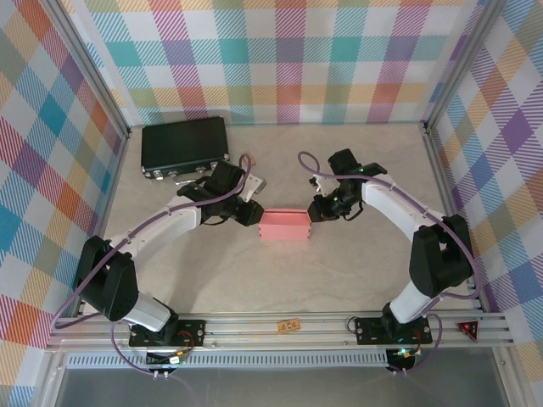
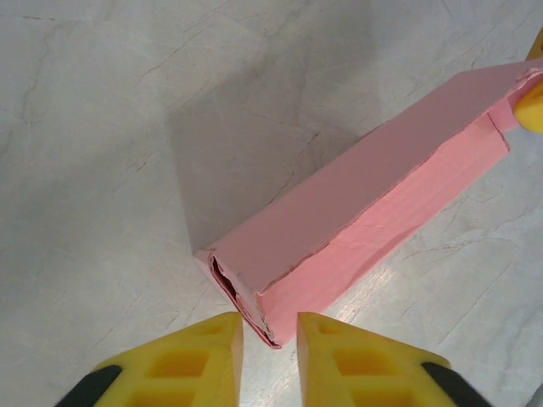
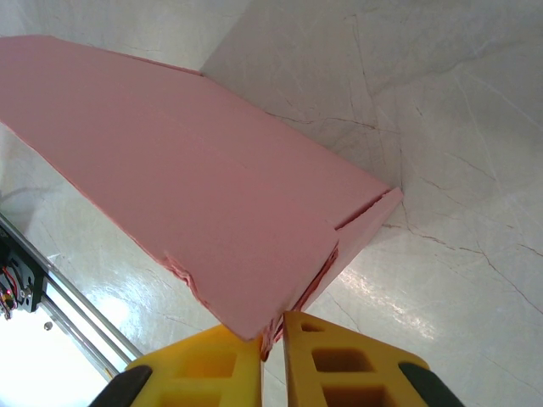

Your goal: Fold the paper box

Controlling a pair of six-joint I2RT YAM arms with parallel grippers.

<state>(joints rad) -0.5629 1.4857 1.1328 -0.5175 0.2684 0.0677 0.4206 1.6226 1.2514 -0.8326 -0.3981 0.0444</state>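
The paper box [image 1: 284, 225] is a salmon-pink, shallow rectangular box lying at mid-table between both arms. My left gripper [image 1: 252, 214] stands at its left end. In the left wrist view the box [image 2: 373, 203] runs away to the upper right, and the left gripper [image 2: 270, 326] is open, its yellow fingertips either side of the box's near corner without pinching it. My right gripper [image 1: 316, 209] is at the right end. In the right wrist view the right gripper [image 3: 273, 331] is shut on the lower corner edge of the box [image 3: 195, 195]. One right fingertip [image 2: 534, 108] shows at the box's far end.
A black hard case [image 1: 185, 146] lies at the back left, behind the left arm. A tiny tan block [image 1: 289, 325] sits on the front rail [image 1: 280, 335]. Metal frame posts and checked walls bound the pale table [image 1: 356, 280].
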